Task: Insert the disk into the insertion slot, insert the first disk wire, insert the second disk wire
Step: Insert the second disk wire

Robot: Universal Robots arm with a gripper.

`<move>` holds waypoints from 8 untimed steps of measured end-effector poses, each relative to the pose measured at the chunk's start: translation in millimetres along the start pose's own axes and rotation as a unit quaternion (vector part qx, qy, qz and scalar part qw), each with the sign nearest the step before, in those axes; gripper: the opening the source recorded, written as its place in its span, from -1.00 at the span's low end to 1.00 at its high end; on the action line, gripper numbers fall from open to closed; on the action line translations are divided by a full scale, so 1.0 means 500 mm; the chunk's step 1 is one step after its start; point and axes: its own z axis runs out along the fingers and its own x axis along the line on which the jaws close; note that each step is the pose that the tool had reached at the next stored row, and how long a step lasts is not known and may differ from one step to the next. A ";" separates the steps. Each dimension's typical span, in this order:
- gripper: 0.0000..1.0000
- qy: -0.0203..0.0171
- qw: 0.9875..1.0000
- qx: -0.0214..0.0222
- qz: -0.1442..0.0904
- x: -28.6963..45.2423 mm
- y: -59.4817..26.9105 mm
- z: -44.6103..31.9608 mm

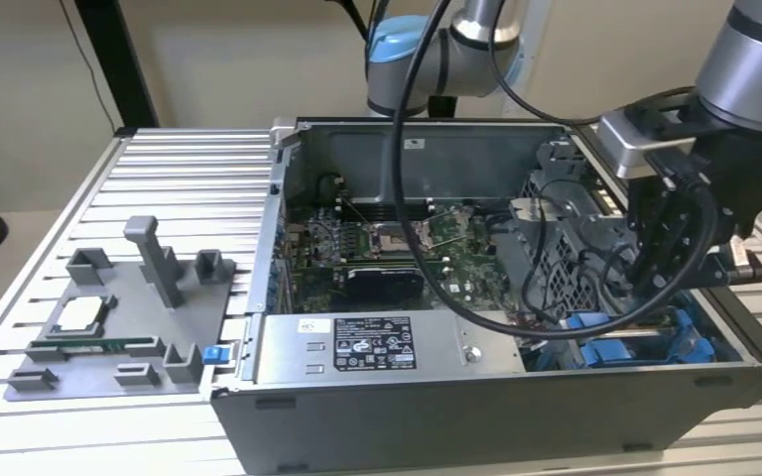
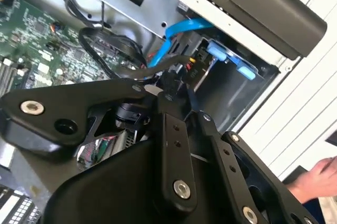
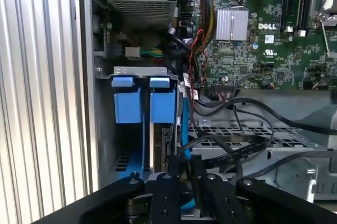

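Gripper (image 3: 181, 174) position: lowered into the open computer case (image 1: 514, 416) at the corner on the exterior view's right, directly over the insertion slot (image 3: 143, 103), whose blue plastic tabs stand side by side under a grey metal bracket. Fingers (image 2: 174, 129) are open and holding nothing in the second wrist view, with a blue cable (image 2: 176, 34) and black cables running just beside them toward the bay. Disk (image 3: 156, 139) appears seated edge-on in the slot below the blue tabs, though only a thin strip shows; a person's hand (image 2: 310, 179) is near the case's outer wall.
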 end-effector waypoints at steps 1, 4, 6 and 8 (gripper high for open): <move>1.00 -0.008 1.000 0.003 0.001 0.000 0.000 0.000; 1.00 -0.035 0.999 0.008 0.003 0.000 0.001 0.000; 1.00 -0.043 0.999 0.009 0.004 0.000 0.001 0.001; 1.00 -0.045 0.999 0.009 0.004 0.000 0.002 0.001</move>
